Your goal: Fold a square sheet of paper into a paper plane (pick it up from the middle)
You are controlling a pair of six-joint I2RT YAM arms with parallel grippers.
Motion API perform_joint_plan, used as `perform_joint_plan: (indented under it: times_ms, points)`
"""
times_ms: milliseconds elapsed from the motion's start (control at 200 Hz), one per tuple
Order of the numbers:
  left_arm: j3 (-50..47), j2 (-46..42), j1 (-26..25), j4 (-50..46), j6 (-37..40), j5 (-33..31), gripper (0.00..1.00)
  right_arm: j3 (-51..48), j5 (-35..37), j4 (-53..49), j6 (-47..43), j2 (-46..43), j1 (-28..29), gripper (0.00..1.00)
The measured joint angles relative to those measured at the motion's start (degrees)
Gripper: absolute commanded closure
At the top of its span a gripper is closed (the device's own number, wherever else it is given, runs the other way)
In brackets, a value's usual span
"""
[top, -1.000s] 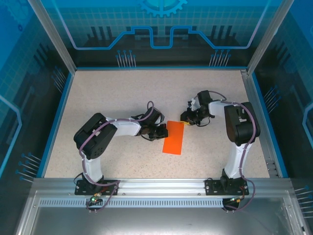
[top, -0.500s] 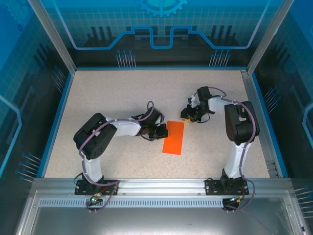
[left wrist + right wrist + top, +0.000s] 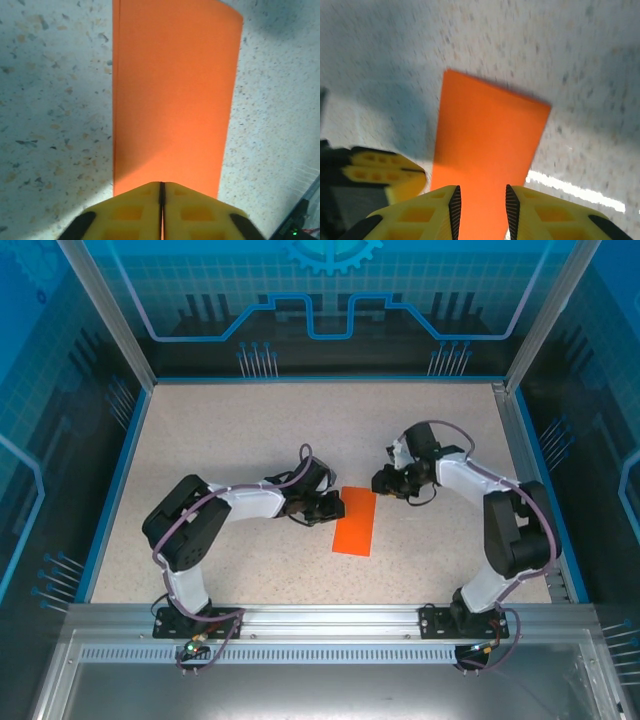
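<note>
The square sheet of paper (image 3: 355,523) lies flat near the middle of the table, folded into a narrow orange rectangle. My left gripper (image 3: 333,507) sits at its left long edge. In the left wrist view the jaws are shut, and the gripper (image 3: 161,185) rests over the near edge of the paper (image 3: 172,95), which stretches away ahead. My right gripper (image 3: 381,481) hovers at the paper's far right corner. In the right wrist view it (image 3: 482,192) stands open, with the paper (image 3: 485,150) lying under the gap. The left gripper's yellow fingers (image 3: 385,172) show at the left of that view.
The speckled table (image 3: 230,430) is ringed by a blue rim (image 3: 120,480) and clear blue enclosure walls. An aluminium rail (image 3: 320,625) carrying both arm bases runs along the near edge.
My right gripper has opened wider and its arm has swung its elbow out to the right. The paper has stayed in place and my left arm has shifted a little.
</note>
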Motion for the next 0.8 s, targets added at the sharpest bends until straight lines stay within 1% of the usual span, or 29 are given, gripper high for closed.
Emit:
perform_joint_plan:
  times_ms: [145,280,390,580,800]
  points:
    - [-0.59,-2.45,0.0,-0.15,-0.15,-0.24,0.68,-6.4,0.39,0.42,1.38,-2.29,2.45,0.69]
    - [-2.93,-5.22,0.0,-0.09,-0.28,-0.37,0.6,-9.46,0.31,1.29,2.8,-2.62,5.95,0.7]
    - [-4.72,-5.7,0.0,0.35,-1.01,-0.13,0.6,-10.51,0.35,2.84,3.85,-2.93,7.43,0.72]
    - [-6.99,-5.68,0.04,0.94,-2.29,0.74,0.58,-12.17,0.26,5.11,4.92,-3.13,7.74,0.76]
    - [-7.06,-4.87,0.07,2.29,-3.08,1.6,0.58,-13.25,-0.76,8.24,5.2,-1.42,7.74,0.77]
